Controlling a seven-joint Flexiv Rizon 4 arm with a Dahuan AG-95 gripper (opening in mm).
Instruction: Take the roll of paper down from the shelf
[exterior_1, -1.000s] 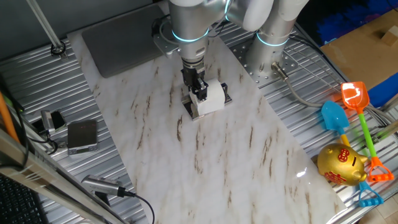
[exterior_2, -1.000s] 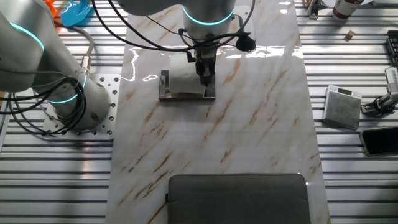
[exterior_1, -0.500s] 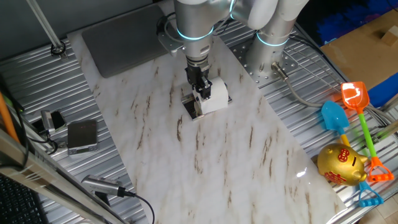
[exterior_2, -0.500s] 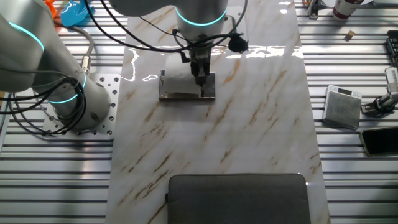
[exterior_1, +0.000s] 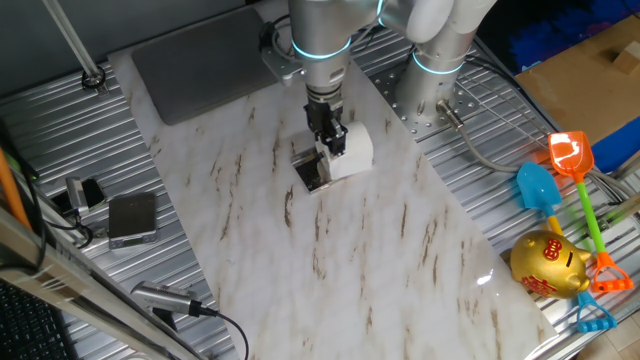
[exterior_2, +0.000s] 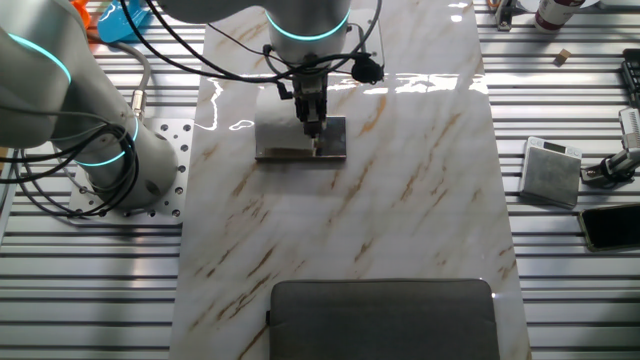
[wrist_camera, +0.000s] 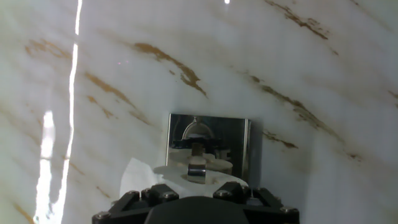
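The white roll of paper (exterior_1: 354, 150) sits in my gripper (exterior_1: 329, 143), still on the shelf (exterior_1: 311, 173), a small dark glossy rack with shiny metal edges on the marble board. The gripper is shut on the roll's wall. In the other fixed view the gripper (exterior_2: 312, 122) is over the shelf (exterior_2: 300, 146), and the roll (exterior_2: 283, 116) shows pale to its left. In the hand view the roll (wrist_camera: 163, 177) sits close under the camera with one finger (wrist_camera: 198, 169) across it, and part of the shelf (wrist_camera: 208, 138) shows beyond it.
A large grey mat (exterior_1: 195, 60) lies at the board's far end. A flat grey box (exterior_1: 132, 217) and cables sit on the ribbed table to the left. Plastic toy shovels (exterior_1: 566, 160) and a gold piggy bank (exterior_1: 546, 264) lie to the right. The arm's base (exterior_1: 440, 85) stands close behind.
My gripper has moved level toward the arm's base with the roll in it. The roll is still on the shelf, whose dark top now shows partly bare.
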